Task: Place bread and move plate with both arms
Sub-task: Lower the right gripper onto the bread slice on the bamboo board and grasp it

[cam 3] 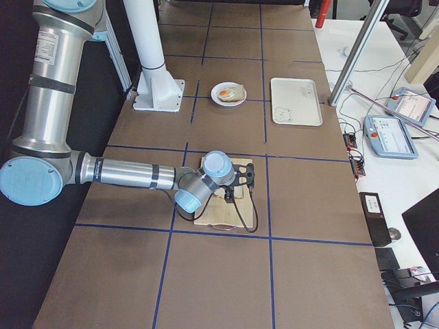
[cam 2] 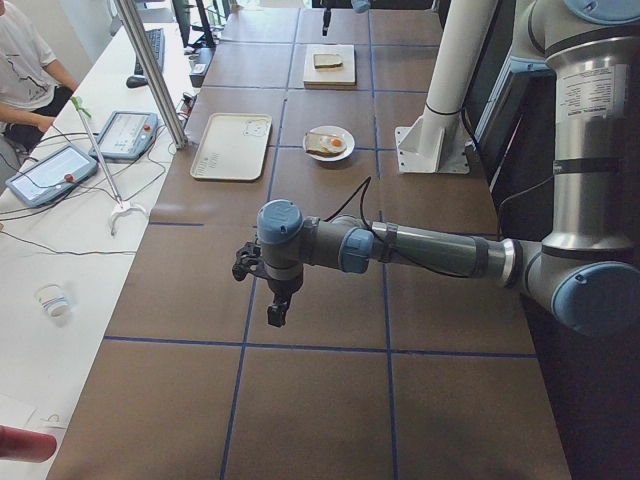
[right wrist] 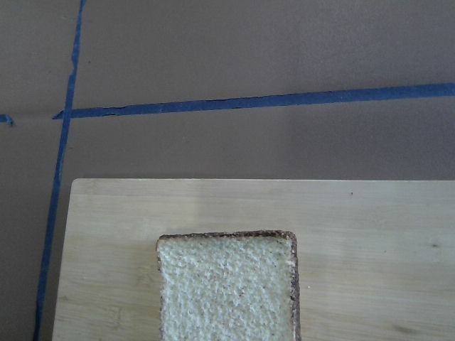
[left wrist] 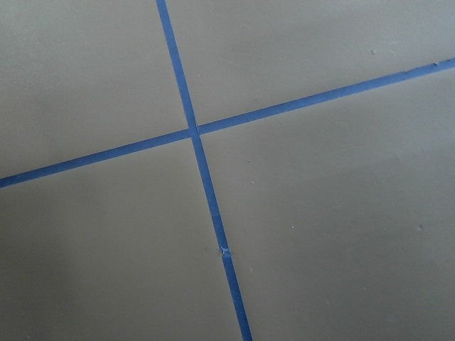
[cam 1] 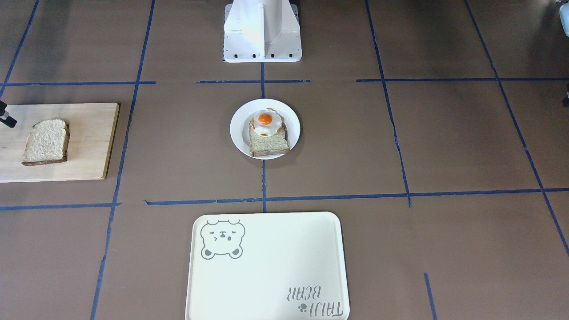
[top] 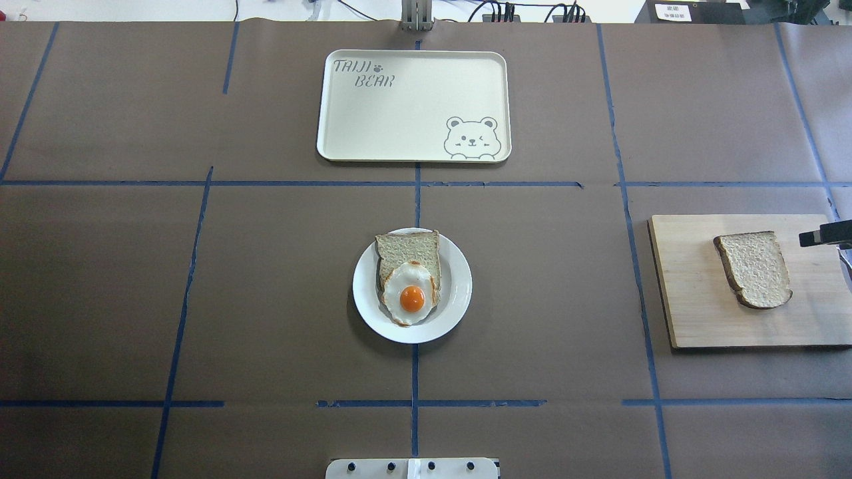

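Observation:
The bread [top: 754, 268] lies flat on a wooden board [top: 692, 313] at the table's right end; it also shows in the front view [cam 1: 46, 141] and the right wrist view [right wrist: 227, 288]. The white plate [top: 459, 286] sits mid-table and holds a paler toast slice [top: 407, 247] with a fried egg [top: 411, 296] on it. My right gripper [cam 3: 236, 184] hovers over the board's outer side, beside the bread; only a black tip [top: 825, 236] shows overhead, so I cannot tell its state. My left gripper [cam 2: 275, 310] hangs over bare table far left; I cannot tell its state.
A cream tray with a bear drawing [top: 413, 106] lies beyond the plate, at the far side of the table. Blue tape lines cross the brown table cover. The robot's white base [cam 1: 262, 40] stands on the near side of the plate. Operator gear lies on a side bench [cam 2: 60, 170].

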### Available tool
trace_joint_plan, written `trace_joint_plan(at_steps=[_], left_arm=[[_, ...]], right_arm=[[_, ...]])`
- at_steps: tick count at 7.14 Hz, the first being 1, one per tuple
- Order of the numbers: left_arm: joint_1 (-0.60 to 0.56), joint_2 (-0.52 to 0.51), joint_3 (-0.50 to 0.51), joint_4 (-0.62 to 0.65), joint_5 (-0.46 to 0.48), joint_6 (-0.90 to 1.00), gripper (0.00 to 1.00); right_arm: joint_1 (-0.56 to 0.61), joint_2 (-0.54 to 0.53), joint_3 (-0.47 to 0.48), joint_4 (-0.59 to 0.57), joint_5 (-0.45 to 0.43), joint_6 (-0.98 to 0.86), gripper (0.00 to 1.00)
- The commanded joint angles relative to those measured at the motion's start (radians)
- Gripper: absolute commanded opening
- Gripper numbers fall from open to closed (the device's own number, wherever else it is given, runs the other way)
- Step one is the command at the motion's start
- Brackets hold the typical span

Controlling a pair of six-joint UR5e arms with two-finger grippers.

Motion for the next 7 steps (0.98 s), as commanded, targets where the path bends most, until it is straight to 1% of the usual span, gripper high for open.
trace_joint_plan(at_steps=[1,4,5,7], left_arm=[[0.0,-0.001,0.001,0.0,0.0,0.0,1.0],[0.0,0.001,0.004,0.0,0.0,0.0,1.0],[0.0,-0.001,0.004,0.0,-0.002,0.0,1.0],[0.0,-0.001,0.009,0.0,-0.002,0.0,1.0]], right_arm=[[-0.103,0.006,-0.043,0.039,-0.094,0.023,0.98],[-0.126,0.012,-0.075,0.039,-0.093,0.023,0.88],[-0.131,0.014,-0.089,0.039,-0.093,0.017,0.86],[-0.143,0.015,-0.089,0.039,-0.093,0.02,0.8]])
